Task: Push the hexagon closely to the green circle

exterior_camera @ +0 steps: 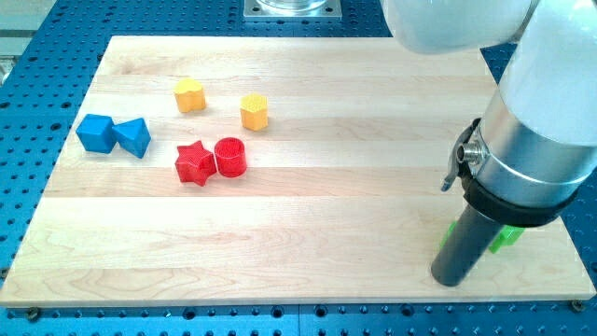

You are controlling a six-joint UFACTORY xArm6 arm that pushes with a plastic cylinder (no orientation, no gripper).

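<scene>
Camera view puts my tip (454,279) on the wooden board (308,243) near the view's bottom right. It is a bare rod with nothing to spread or pinch, and it holds nothing. Green pieces (506,237) peek out just beside and behind the rod, mostly hidden; their shape cannot be told. The yellow hexagon (254,111) sits well apart toward the view's upper left, near a yellow heart (189,95). Below them a red star (194,162) touches a red cylinder (229,157). At the far left a blue cube (95,133) touches a blue wedge-like block (133,137).
</scene>
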